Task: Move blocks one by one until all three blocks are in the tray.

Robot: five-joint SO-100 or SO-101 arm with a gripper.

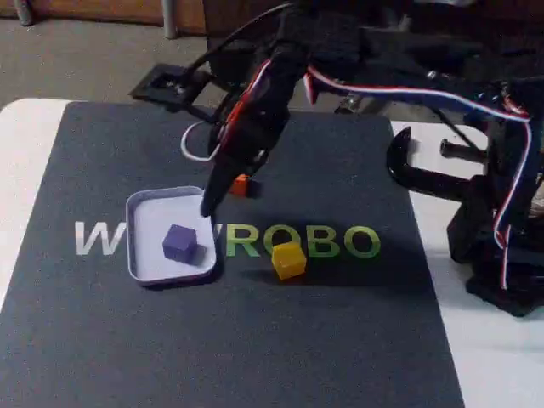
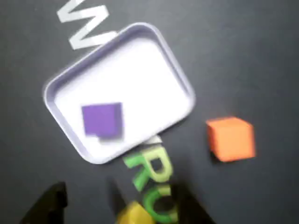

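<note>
Blocks: the purple block (image 2: 102, 120) already lies inside the tray (image 2: 178, 77); the orange block (image 2: 231, 138) and yellow block (image 1: 288, 259) sit on the mat just outside it, awaiting their turn. The gripper (image 1: 206, 206) hangs over the tray's rim holding nothing; its fingers are parted

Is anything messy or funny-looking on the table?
Nothing looks broken or spilled. The tray sits on top of the mat's printed letters, hiding some, and lies turned at an angle in the wrist view. Only the purple block is inside; the orange block and yellow block sit outside on the mat.
</note>
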